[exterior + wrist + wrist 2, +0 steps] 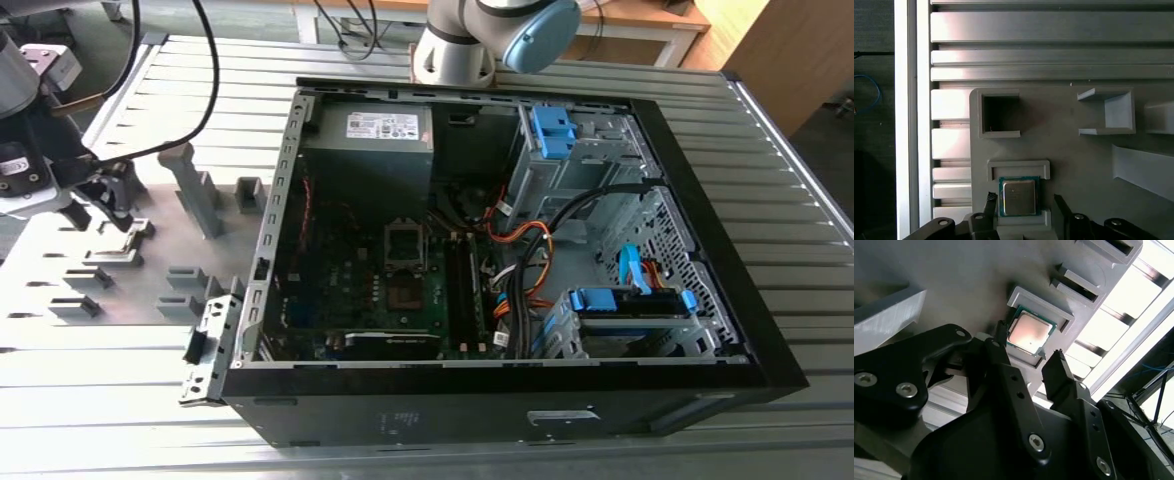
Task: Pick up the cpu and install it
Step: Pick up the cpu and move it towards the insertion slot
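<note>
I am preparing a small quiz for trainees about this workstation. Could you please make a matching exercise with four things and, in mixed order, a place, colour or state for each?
Things:
1. cpu
2. gripper
3. computer case
4. drive bracket

Place, colour or state:
A. blue
B. lying open, with the motherboard exposed
C. open, straddling the chip
D. lying flat in a grey holder

Pairs: 1-D, 2-C, 3-B, 4-A
</note>
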Robot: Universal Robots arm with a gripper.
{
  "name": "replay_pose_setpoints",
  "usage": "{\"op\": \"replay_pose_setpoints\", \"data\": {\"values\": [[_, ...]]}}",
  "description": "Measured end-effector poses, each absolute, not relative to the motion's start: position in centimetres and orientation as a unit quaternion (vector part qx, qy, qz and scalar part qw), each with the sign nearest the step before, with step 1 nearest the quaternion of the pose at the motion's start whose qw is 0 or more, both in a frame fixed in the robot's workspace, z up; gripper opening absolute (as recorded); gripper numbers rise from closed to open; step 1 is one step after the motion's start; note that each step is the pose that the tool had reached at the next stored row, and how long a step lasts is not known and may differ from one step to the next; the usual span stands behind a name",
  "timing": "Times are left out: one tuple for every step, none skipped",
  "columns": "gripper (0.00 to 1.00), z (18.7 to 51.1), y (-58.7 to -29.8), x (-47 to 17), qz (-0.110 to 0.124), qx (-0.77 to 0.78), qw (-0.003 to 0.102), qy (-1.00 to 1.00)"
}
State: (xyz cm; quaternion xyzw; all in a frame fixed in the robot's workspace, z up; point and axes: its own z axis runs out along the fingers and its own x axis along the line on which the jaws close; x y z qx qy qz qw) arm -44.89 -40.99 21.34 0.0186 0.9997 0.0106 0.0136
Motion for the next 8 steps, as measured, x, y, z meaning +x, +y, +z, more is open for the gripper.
{"op": "replay_pose_setpoints", "data": {"values": [[0.53, 21.35, -41.0, -44.89, 0.011, 0.019, 0.014, 1.0], [0.53, 21.34, -40.99, -44.89, 0.011, 0.019, 0.014, 1.0], [0.59, 21.34, -40.99, -44.89, 0.011, 0.019, 0.014, 1.0], [0.59, 21.34, -41.0, -44.89, 0.011, 0.019, 0.014, 1.0], [0.59, 21.26, -40.99, -44.89, 0.011, 0.019, 0.014, 1.0], [0.59, 21.15, -40.99, -44.89, 0.011, 0.019, 0.014, 1.0], [0.59, 21.01, -41.0, -44.89, 0.011, 0.019, 0.014, 1.0], [0.59, 20.86, -40.99, -44.89, 0.011, 0.019, 0.014, 1.0]]}}
